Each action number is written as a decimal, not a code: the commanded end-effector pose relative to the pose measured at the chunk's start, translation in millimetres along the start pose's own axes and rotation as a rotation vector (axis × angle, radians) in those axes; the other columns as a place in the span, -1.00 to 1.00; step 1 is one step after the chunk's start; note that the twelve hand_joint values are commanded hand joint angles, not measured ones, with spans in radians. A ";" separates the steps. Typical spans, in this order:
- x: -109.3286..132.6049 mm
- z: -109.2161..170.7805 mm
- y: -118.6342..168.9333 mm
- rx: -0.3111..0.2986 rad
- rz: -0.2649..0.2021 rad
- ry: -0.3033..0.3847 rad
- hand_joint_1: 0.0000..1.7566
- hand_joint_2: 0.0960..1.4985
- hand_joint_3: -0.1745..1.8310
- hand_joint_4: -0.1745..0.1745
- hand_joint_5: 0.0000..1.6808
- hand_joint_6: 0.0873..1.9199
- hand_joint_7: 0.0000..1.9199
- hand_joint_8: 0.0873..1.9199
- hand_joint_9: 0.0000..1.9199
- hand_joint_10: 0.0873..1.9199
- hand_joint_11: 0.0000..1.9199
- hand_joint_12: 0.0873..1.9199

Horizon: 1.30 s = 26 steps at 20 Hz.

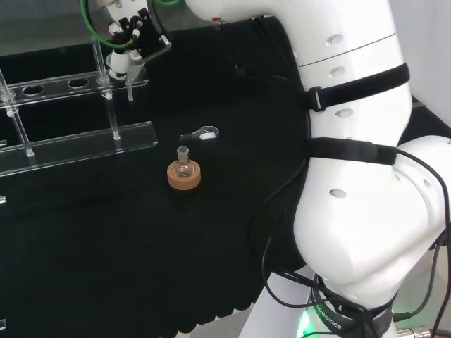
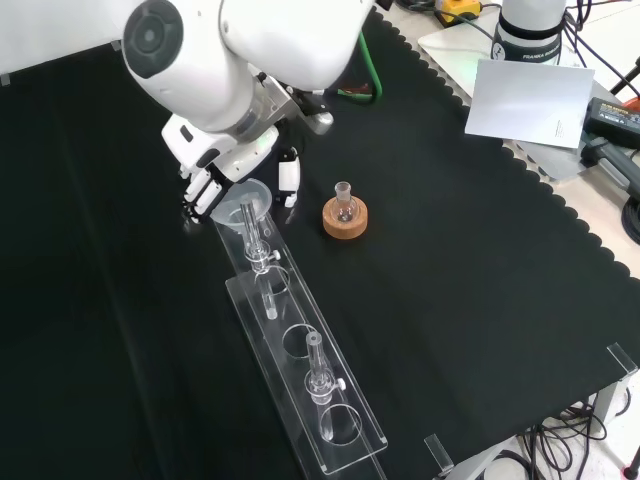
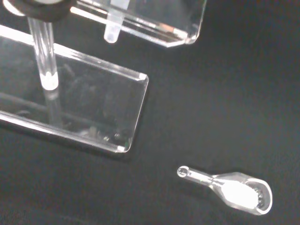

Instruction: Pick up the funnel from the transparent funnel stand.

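As hand [image 2: 215, 185] sits at funnel [image 2: 248, 200], grip unconfirmed.
Fingers around rim; closure can't tell. Lift straight up, stem clear of stand [image 2: 330, 440].

Black cloth with scalloped edge [image 2: 480, 250] covers bench. Pale bench surface [image 2: 610, 260] exposed beyond cloth at right of front view. Flat grey-white sheet [image 2: 525, 100] lies at far right corner, dark cables [image 2: 560, 435] hang below near edge. Green glow [image 1: 304, 325] at lower head view.
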<state>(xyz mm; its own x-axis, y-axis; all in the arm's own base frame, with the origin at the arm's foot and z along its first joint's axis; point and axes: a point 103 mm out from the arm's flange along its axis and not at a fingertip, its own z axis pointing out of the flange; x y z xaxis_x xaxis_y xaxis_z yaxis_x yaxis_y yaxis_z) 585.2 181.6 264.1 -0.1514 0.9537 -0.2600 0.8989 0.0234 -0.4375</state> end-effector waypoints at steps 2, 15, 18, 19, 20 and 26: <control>-1.0 -17.1 -9.5 -0.177 0.064 -0.086 -0.09 -0.04 -0.44 -0.19 -0.27 -0.96 -0.48 -0.34 -0.05 -0.54 -0.37 0.30; -25.0 -70.5 -87.6 -0.256 0.131 -0.061 -0.03 -0.07 -0.33 -0.13 -0.21 -0.45 -0.30 -0.35 0.10 -0.64 -0.26 0.25; -30.3 -71.5 -112.6 -0.259 0.155 -0.046 -0.03 -0.07 -0.33 -0.16 -0.24 -0.45 -0.30 -0.35 0.10 -0.64 -0.26 0.25; -32.3 -70.1 -122.8 -0.256 0.163 -0.037 -0.03 -0.07 -0.33 -0.17 -0.26 -0.46 -0.31 -0.35 0.10 -0.64 -0.26 0.25; -33.7 -68.7 -128.8 -0.256 0.168 -0.033 -0.03 -0.07 -0.33 -0.18 -0.28 -0.46 -0.31 -0.35 0.10 -0.64 -0.26 0.25; -37.9 -49.1 -162.0 -0.245 0.193 -0.021 -0.04 -0.07 -0.32 -0.21 -0.33 -0.44 -0.33 -0.34 0.10 -0.64 -0.26 0.25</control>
<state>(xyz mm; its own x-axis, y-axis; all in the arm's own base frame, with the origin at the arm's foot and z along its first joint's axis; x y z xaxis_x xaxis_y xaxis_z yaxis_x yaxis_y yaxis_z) 525.4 173.0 381.6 -0.0323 0.9408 -0.3375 0.9875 -0.0220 -0.1561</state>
